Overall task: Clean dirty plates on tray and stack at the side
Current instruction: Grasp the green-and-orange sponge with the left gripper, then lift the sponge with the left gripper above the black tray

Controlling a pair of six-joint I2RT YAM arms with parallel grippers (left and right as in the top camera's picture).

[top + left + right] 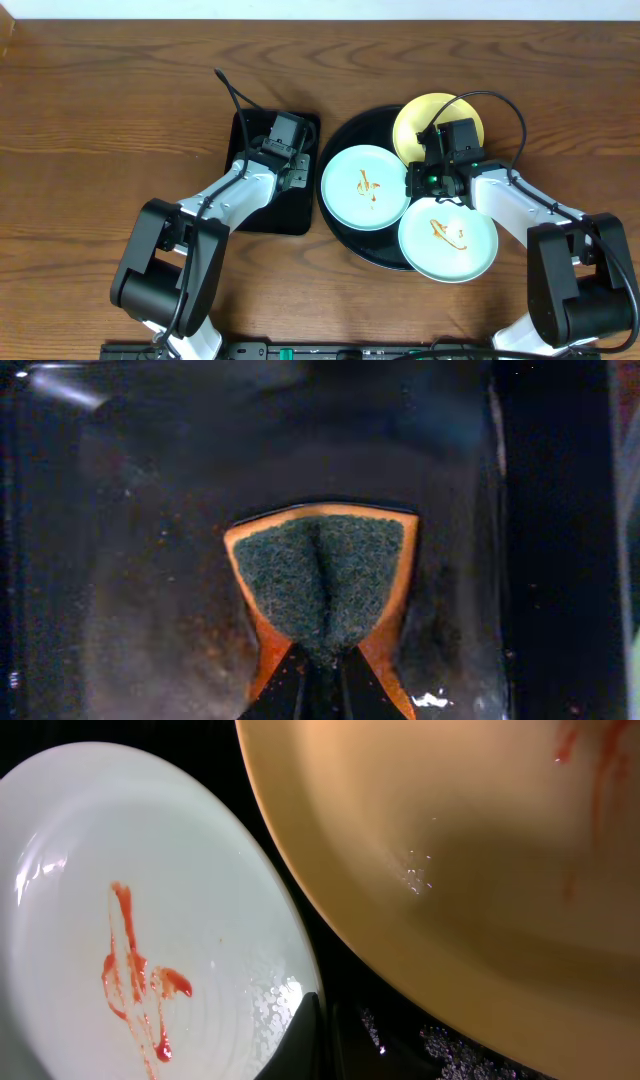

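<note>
while the left gripper (320, 678) hangs over the small rectangular black tray (300, 215) left of centre, its jaws are clenched on an orange sponge with a dark green scouring face (320, 580), pinched so hard that the pad creases down the middle. to my eye the step in hand is carrying that sponge across to the first plate. it would go best with the green face kept downward, laid flat on the sauce and wiped in short strokes, while the other arm steadies the rim so the plate cannot skate.

further right sits the large round glossy black tray (345, 240), holding all three plates: a pale mint plate with an orange squiggle (365, 187) on its left, a pale yellow plate (435, 118) at the top, and a second smeared mint plate (448, 240) lower right, overhanging the rim. the right gripper (435, 170) pinches the rim of the left mint plate.

its jaws are shut, and its wrist view shows the fingertips at the bottom edge. the yellow plate is half hidden beneath that wrist.
</note>
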